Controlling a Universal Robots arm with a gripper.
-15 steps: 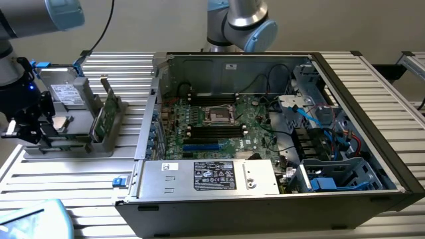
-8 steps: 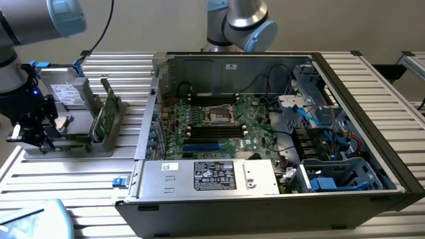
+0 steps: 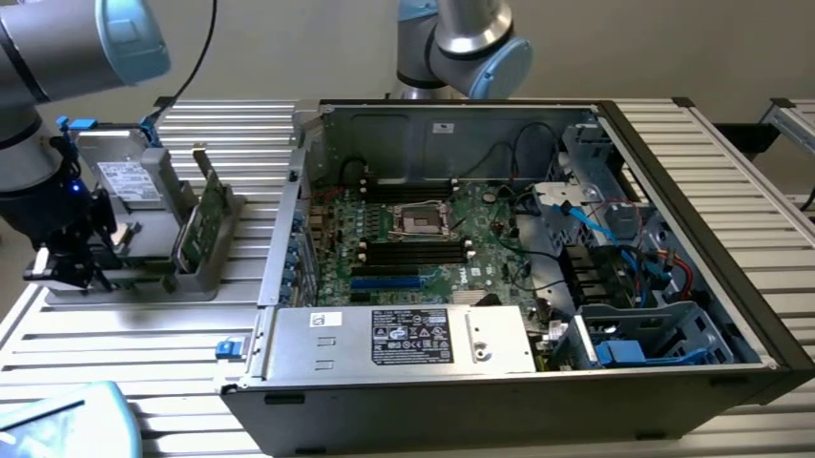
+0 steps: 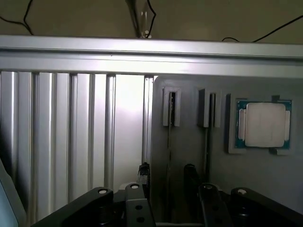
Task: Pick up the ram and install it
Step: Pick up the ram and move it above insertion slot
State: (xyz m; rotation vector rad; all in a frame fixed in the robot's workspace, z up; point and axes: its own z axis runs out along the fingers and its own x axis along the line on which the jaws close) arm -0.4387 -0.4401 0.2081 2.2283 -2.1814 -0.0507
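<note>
Wrist view: gripper [image 4: 166, 176] fingers apart, straddling ram [image 4: 169, 142], thin stick on edge in grey holder [image 4: 188, 137] slot. Long axis runs straight ahead from fingers, squeeze line crossing thin faces. I judge no contact.

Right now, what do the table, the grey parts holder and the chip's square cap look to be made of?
Table: probably bare aluminium; silvery ribbed slats with a dull sheen.
Grey parts holder: seemingly matte plastic, though painted metal is possible; flat even grey, no glints.
Chip's square cap: metal, pale satin silver, on a greenish board.
</note>
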